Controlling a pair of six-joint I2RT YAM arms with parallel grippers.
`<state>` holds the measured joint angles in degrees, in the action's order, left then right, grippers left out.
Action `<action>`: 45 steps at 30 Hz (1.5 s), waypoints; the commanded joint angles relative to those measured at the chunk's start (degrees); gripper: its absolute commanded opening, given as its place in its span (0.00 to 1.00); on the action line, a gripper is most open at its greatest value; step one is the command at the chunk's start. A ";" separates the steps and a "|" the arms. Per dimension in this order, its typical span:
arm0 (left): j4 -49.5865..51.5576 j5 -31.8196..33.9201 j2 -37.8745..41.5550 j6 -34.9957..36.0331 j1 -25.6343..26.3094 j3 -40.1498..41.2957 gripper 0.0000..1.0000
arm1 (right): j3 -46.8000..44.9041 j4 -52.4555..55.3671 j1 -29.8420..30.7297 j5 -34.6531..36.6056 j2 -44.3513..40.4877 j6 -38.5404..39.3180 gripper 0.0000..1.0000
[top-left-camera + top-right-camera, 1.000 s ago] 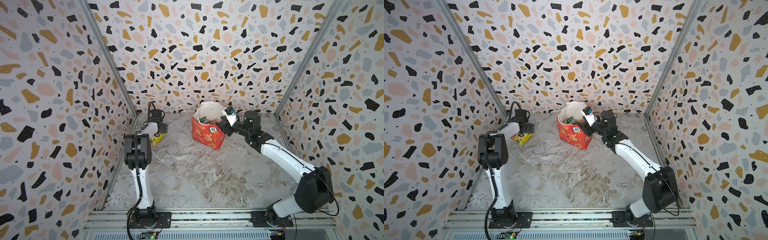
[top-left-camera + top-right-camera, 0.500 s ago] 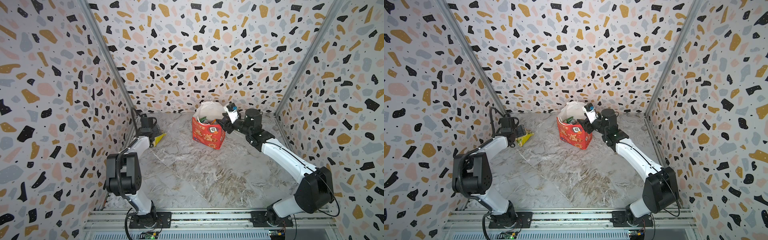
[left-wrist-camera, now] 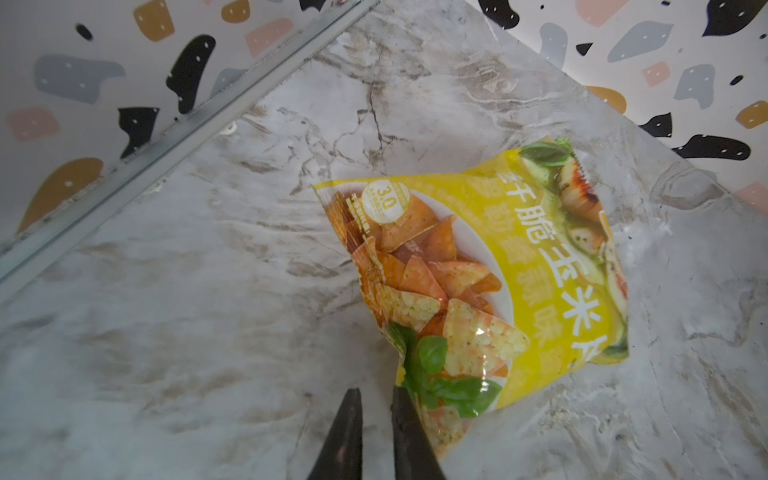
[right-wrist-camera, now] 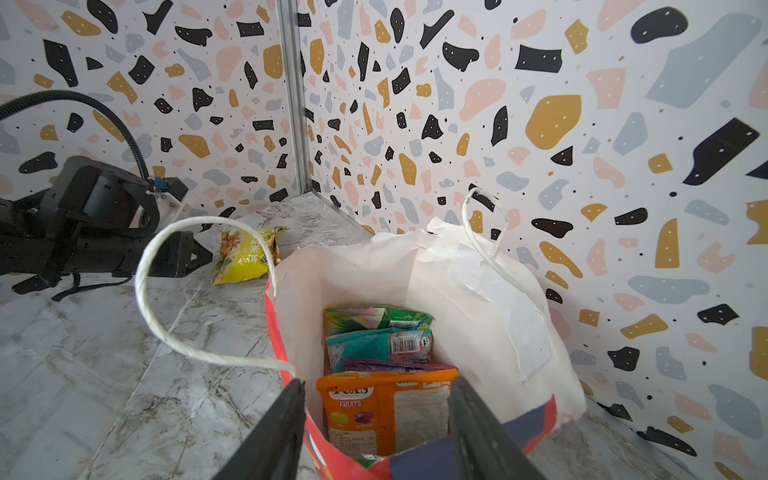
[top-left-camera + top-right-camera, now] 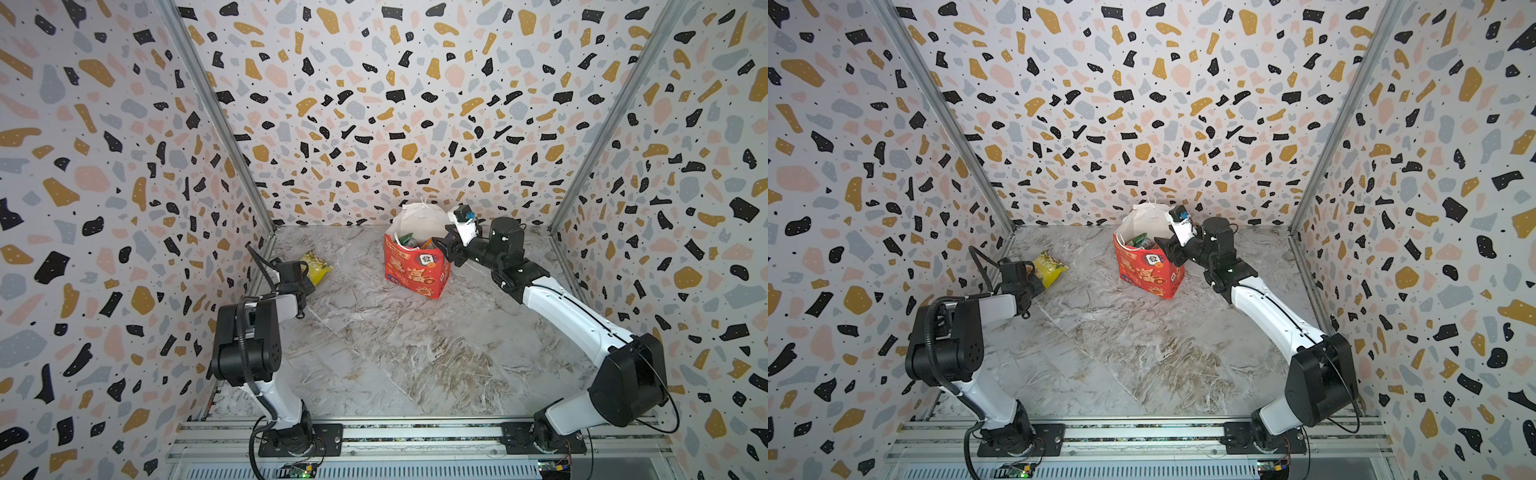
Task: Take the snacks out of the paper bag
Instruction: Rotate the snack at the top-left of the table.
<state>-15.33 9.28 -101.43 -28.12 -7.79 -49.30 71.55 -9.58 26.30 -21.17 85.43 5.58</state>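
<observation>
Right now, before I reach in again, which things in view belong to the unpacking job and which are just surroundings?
Job: paper bag; yellow packet, out on the tabletop; orange packet, purple packet, teal packet, green packet, all inside the bag.
Just there: tabletop; speckled walls; front rail.
</observation>
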 commanded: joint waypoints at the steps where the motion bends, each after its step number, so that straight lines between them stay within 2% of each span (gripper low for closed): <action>1: -3.61 -2.20 -0.24 -1.90 -0.29 -0.99 0.15 | 0.00 -1.37 -0.21 0.07 -2.34 -0.18 0.57; 16: -9.45 -13.91 -6.65 -8.32 1.13 -3.28 0.14 | -0.67 -2.26 -0.29 0.10 -2.64 0.12 0.57; 21: -8.46 -12.37 -4.94 -8.04 3.37 -4.57 0.14 | -0.53 -1.87 -0.30 0.22 -2.56 0.17 0.57; 24: -5.59 -9.84 -1.86 -6.31 3.66 -4.98 0.18 | -0.63 -1.86 -0.29 0.35 -2.80 0.19 0.58; 28: 0.44 -6.17 4.00 -1.79 3.84 -7.27 0.28 | -0.80 -2.15 -0.51 0.51 -2.86 0.20 0.58; 30: 5.71 -3.62 6.41 1.39 3.84 -9.93 0.38 | -0.72 -2.14 -0.46 0.35 -2.89 0.14 0.58; 32: 11.02 -0.67 7.23 5.46 3.84 -14.11 0.51 | -0.81 -2.34 -0.48 0.31 -2.83 0.11 0.58; 33: 13.80 1.39 6.66 6.84 3.88 -16.66 0.61 | -0.92 -2.47 -0.47 0.24 -2.89 0.05 0.58; 35: 20.73 6.41 3.30 9.40 3.68 -23.24 0.84 | -0.89 -2.80 -0.47 0.23 -2.79 0.05 0.58; 37: 28.45 7.05 -1.97 11.11 2.89 -31.14 0.96 | -0.86 -2.76 -0.55 0.20 -2.60 -0.02 0.58; 38: 31.29 7.63 -4.55 11.51 2.62 -34.74 1.00 | -0.79 -2.79 -0.56 0.13 -2.56 0.06 0.58; 42: 33.51 7.13 -11.55 12.21 2.35 -41.33 1.00 | -0.95 -2.76 -0.60 0.71 -2.21 0.28 0.59; 45: 32.36 9.51 -14.66 11.65 2.30 -43.84 1.00 | -0.45 -2.24 -0.84 1.40 -1.77 0.19 0.59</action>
<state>11.99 15.75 -113.93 -18.02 -5.34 -91.00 70.76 -11.18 25.82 -20.67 85.41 5.61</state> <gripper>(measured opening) 0.997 0.587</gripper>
